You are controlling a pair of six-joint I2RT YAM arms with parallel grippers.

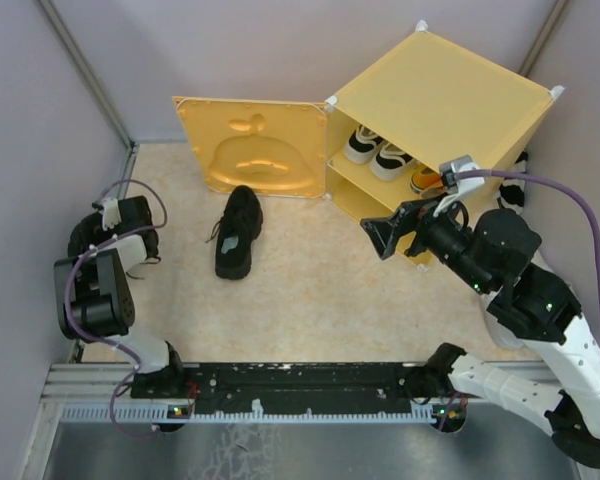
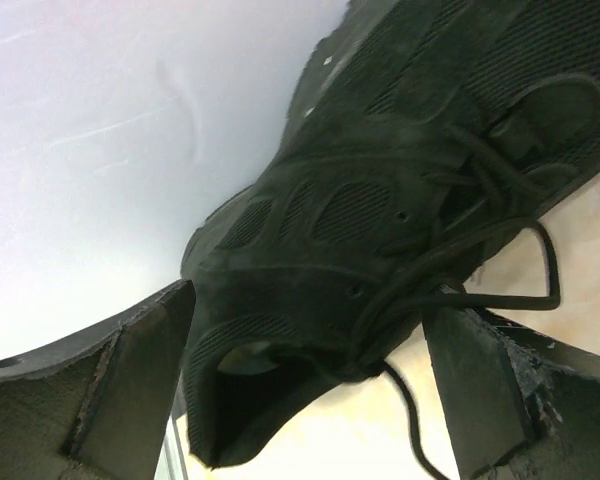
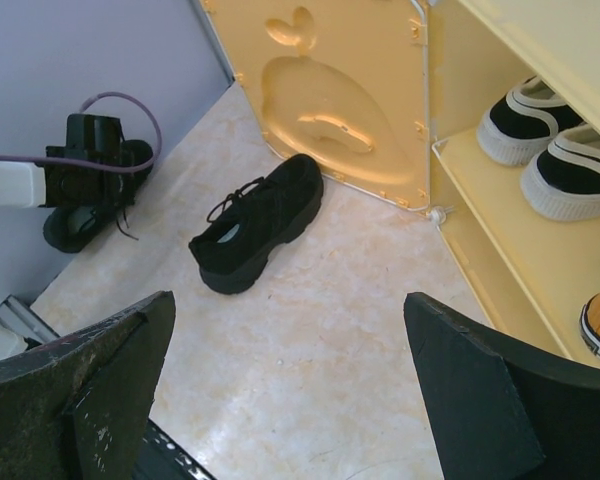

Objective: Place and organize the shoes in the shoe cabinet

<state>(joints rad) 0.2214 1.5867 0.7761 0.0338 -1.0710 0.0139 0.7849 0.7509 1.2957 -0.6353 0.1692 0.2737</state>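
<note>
The shoe cabinet (image 1: 450, 95) is stood at 2 o'clock on the table (image 1: 310, 310), its opening turned toward the centre so that the shelves can be reached by the arms. Its embossed door (image 1: 250, 150) is swung fully back toward 11 o'clock, so the shelves are left unobstructed. On the upper shelf a black-and-white pair (image 1: 378, 152) is set side by side, toe caps faced toward the opening. Beside it one orange sneaker (image 1: 427, 180) is partly shown, the rest of that shelf being hidden by the right arm. One black sneaker (image 1: 238, 232) is stood on its sole near the centre, just in front of the door, its long axis run from 6 to 12 o'clock with the toe aimed at the door. Its mate (image 2: 380, 220) is lodged at 9 o'clock near the side wall, with the heel opening nearest the left gripper (image 2: 310, 330) and the toe pointed away from it. That gripper is spread wide, its fingers set either side of the heel end, apparently lined up for a grasp; no clamping is shown. The right gripper (image 3: 285, 310) is likewise spread wide with nothing held in it, and is hung in front of the cabinet at 3 o'clock.
</note>
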